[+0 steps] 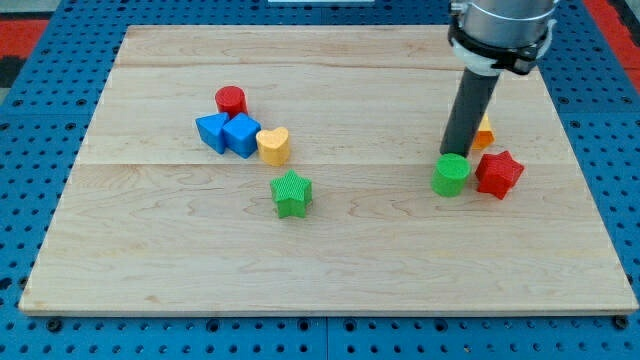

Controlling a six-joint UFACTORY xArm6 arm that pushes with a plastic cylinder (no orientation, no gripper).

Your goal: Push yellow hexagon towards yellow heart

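No pincer on this arm, just a rod holding nothing: my tip (452, 154) partly hides the yellow hexagon (484, 132), so it could shove the green cylinder (451, 175) leftward instead toward the far-off yellow heart (273, 145).

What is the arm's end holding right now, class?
No claw: my tip holds nothing, just behind the green cylinder, beside the yellow hexagon.
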